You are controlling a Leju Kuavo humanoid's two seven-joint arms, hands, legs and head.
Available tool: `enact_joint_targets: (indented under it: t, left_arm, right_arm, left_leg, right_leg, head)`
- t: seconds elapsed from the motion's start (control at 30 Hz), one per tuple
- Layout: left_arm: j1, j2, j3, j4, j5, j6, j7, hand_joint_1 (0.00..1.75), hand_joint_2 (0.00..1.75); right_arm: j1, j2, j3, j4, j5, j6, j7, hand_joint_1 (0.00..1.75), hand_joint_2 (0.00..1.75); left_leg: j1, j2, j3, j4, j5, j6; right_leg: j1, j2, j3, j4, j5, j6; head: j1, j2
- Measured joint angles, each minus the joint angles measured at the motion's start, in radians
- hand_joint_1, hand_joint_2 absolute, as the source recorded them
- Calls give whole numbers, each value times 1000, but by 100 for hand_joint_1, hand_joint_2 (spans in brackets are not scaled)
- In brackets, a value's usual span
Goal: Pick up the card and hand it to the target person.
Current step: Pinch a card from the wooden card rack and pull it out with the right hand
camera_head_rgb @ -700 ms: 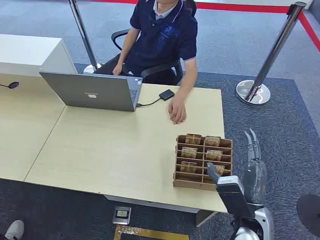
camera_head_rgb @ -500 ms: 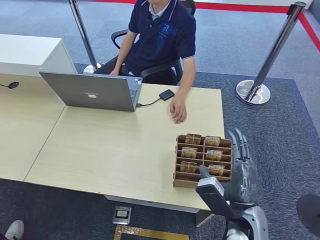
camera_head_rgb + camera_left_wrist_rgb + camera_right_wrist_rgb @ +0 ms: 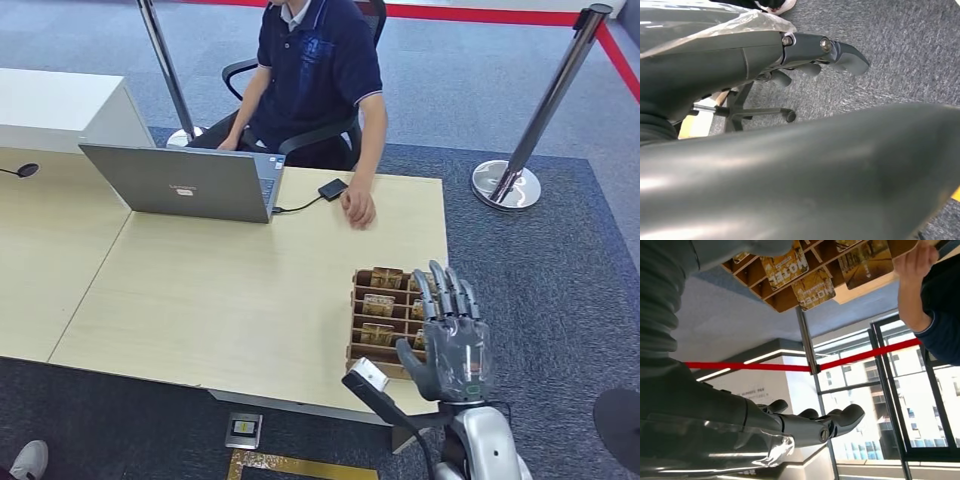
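— Both hands: what was their condition?
— Right hand was raised over the near right corner of the card rack, fingers extended and apart, nothing held. Left hand hung above grey carpet, fingers loosely spread, empty.
— Location of the cards?
— Upright in the rack's compartments, on the table near its right edge. None removed.
— And the recipient?
— Person was seated beyond the table, one hand resting on it beside a small black device, behind the laptop.
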Motion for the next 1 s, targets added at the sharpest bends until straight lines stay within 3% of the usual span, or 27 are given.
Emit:
enact_joint_targets:
  t: [0.13, 0.27, 0.3, 0.5, 0.63, 0.9, 1.0]
  left_arm:
    - [-1, 0, 0, 0, 1, -2, 0, 0, 0]
    - [-2, 0, 3, 1, 6, -3, 0, 0, 0]
    - [-2, 0, 3, 1, 7, -2, 0, 0, 0]
    - [-1, 0, 9, 1, 8, 4, 0, 0, 0]
    - [-1, 0, 9, 2, 9, 6, 0, 0, 0]
    - [-1, 0, 9, 3, 10, 6, 0, 0, 0]
    - [-1, 0, 9, 3, 11, 6, 0, 0, 0]
  right_arm:
    - [-26, -23, 10, 37, 42, -2, 32, 12, 175]
    - [-38, -34, 9, 69, 49, -9, 29, 154, 175]
    - [-40, -36, 8, 76, 48, -10, 26, 157, 175]
    - [-56, -40, -10, 125, 38, -20, 8, 139, 175]
    - [-59, -37, -26, 145, 40, -22, 1, 106, 175]
    - [-58, -33, -48, 156, 46, -21, -1, 96, 175]
    - [-58, -33, -53, 164, 45, -21, -4, 86, 175]
  left_leg:
    - [0, 0, 0, 0, 0, 0]
    - [0, 0, 0, 0, 0, 0]
    - [0, 0, 0, 0, 0, 0]
    - [0, 0, 0, 0, 0, 0]
    - [0, 0, 0, 0, 0, 0]
    - [0, 0, 0, 0, 0, 0]
    - [0, 0, 0, 0, 0, 0]
  right_leg:
    - [0, 0, 0, 0, 0, 0]
    - [0, 0, 0, 0, 0, 0]
    - [0, 0, 0, 0, 0, 0]
    - [0, 0, 0, 0, 0, 0]
    - [0, 0, 0, 0, 0, 0]
    - [0, 0, 0, 0, 0, 0]
    - [0, 0, 0, 0, 0, 0]
  head:
    - [0, 0]
    - [0, 0]
    - [0, 0]
    - [0, 0]
    - [0, 0]
    - [0, 0]
    - [0, 0]
